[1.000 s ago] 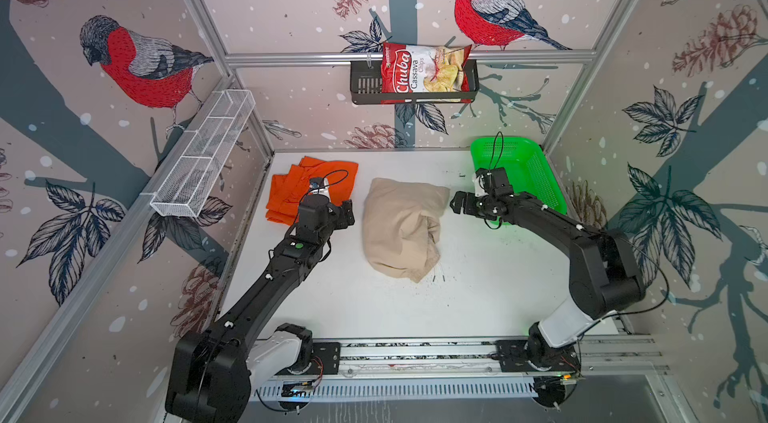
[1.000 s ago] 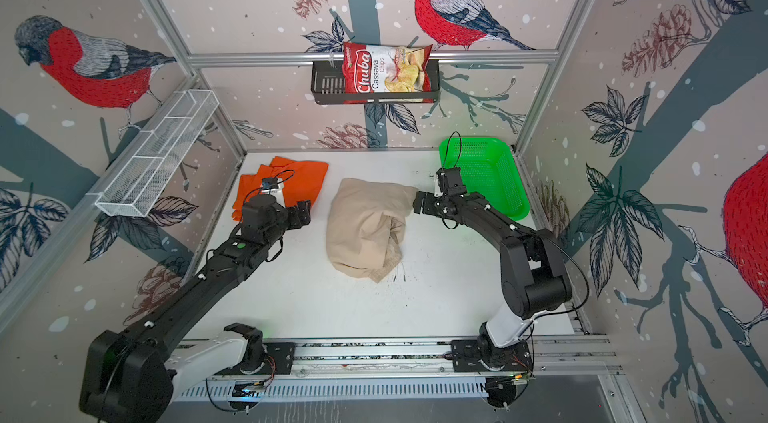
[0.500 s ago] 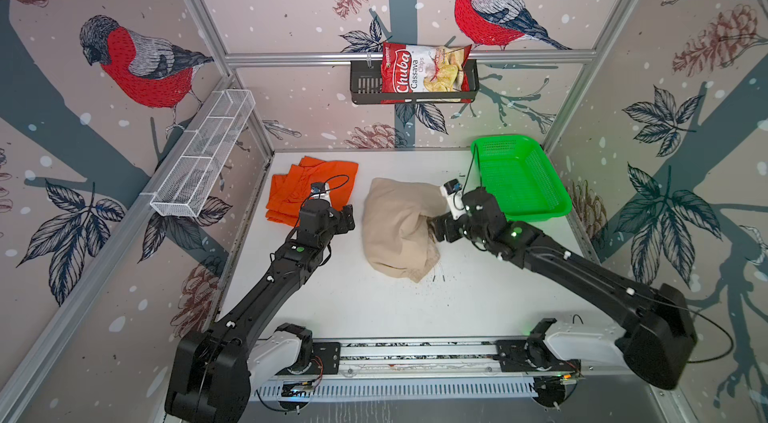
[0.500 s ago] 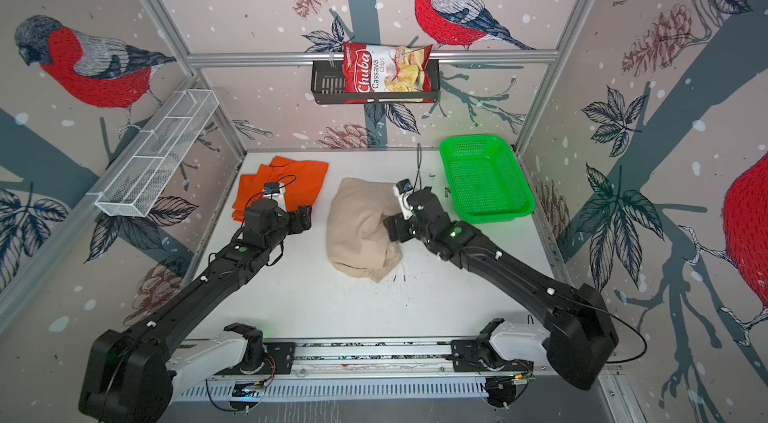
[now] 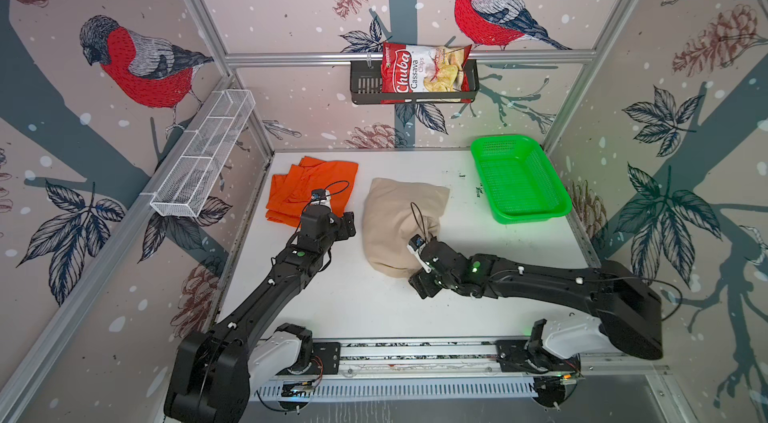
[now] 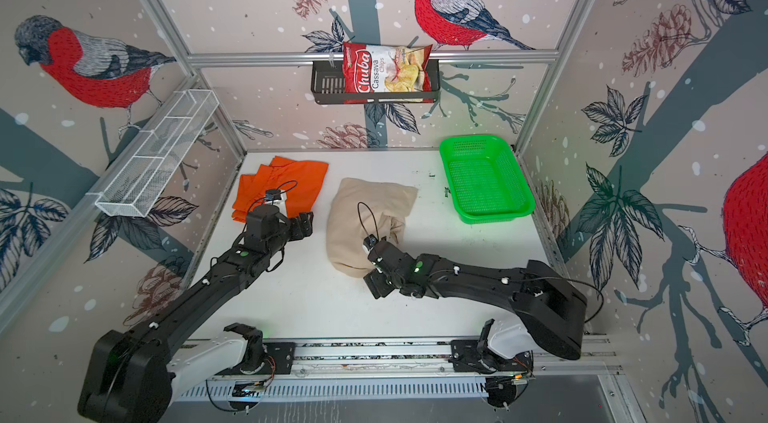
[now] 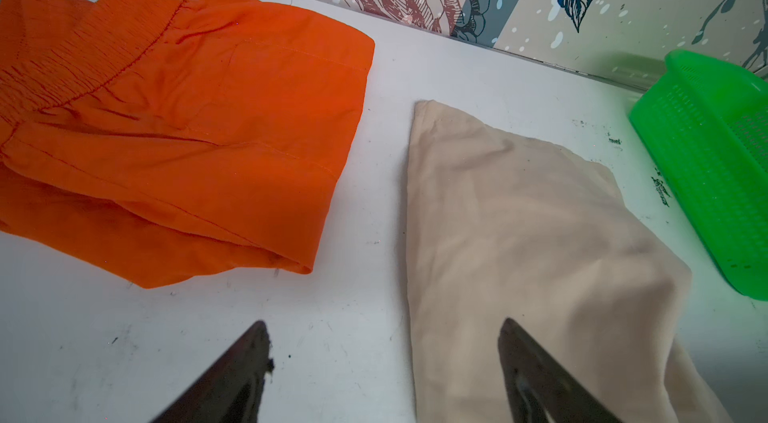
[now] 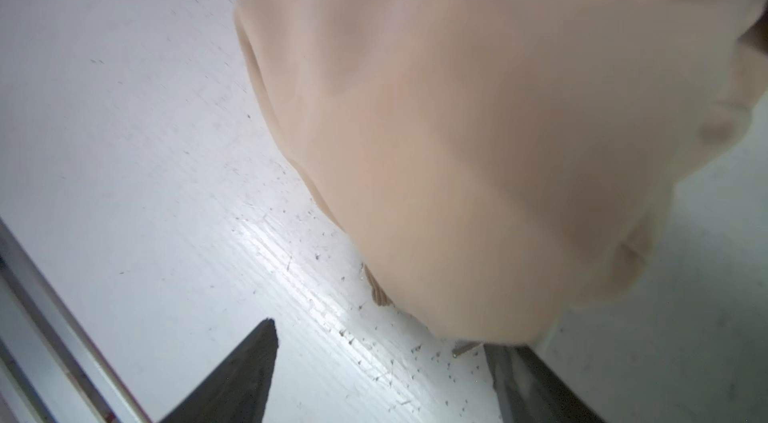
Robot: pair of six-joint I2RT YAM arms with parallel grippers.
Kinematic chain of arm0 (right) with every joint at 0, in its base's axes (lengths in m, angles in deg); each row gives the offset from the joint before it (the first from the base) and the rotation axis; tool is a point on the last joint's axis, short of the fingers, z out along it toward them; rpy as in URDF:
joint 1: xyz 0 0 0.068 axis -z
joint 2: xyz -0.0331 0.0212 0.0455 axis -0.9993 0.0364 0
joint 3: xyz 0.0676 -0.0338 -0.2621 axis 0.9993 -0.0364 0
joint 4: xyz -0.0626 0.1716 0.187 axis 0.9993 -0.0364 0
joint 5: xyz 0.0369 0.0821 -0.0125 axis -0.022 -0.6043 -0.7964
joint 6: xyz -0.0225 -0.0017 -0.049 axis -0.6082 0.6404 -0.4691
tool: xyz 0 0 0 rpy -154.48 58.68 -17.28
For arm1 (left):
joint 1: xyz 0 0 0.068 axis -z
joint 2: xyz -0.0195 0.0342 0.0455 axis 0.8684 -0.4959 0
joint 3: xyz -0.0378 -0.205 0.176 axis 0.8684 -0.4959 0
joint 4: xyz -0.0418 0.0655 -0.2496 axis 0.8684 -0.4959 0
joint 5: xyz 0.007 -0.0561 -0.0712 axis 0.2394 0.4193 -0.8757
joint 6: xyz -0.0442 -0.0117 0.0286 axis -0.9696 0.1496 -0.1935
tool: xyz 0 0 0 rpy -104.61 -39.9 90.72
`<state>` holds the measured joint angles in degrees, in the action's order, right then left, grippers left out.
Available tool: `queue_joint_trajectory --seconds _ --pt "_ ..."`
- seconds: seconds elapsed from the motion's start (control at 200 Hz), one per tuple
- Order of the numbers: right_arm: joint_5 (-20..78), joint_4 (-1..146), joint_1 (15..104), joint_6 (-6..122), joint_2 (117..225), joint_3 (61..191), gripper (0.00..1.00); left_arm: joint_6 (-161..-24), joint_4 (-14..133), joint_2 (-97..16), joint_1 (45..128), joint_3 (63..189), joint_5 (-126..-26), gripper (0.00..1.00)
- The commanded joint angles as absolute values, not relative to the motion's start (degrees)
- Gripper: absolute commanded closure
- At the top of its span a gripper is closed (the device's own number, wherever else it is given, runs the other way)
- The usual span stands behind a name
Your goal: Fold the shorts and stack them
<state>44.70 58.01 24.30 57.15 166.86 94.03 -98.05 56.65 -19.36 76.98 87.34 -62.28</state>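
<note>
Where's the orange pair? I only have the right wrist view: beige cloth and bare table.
Observer: At the far left of the table. The orange shorts lie apart from the beige shorts.
Operator: Is anything holding them?
Observer: No. The left gripper is open and holds nothing, between the two pairs.
Operator: What's right of the beige?
Observer: A green basket in the far right corner, not touching the cloth.
</note>
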Motion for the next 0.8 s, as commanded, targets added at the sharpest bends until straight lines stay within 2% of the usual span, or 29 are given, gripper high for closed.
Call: queue_joint_trajectory --seconds 0.0,0.245,0.35,0.4,0.505,0.615,0.795 --pt "46.7 61.8 24.3 58.3 170.1 95.0 0.16 -98.5 59.7 -18.9 76.9 87.1 -62.6 0.15" --pt "48.7 64.6 27.6 58.0 176.3 95.5 0.13 -97.8 59.2 -18.4 76.9 87.2 -61.8 0.15" --pt "47.9 65.2 28.4 57.0 179.2 96.0 0.16 -97.6 59.2 -18.5 77.0 87.1 -61.7 0.15" --pt "47.7 65.6 28.4 56.5 180.6 96.2 0.24 -97.5 59.3 -18.6 76.9 87.0 -61.7 0.15" --pt "47.0 65.4 28.4 56.0 182.6 96.6 0.54 -97.3 59.1 -18.7 76.9 87.2 -61.8 0.15" --pt "46.3 63.4 28.5 55.6 181.2 98.5 0.76 -96.7 59.3 -18.2 77.0 86.9 -61.6 0.15" --pt "41.3 60.7 29.3 54.0 171.9 104.4 0.92 -93.4 61.6 -16.5 76.9 87.1 -65.5 0.16"
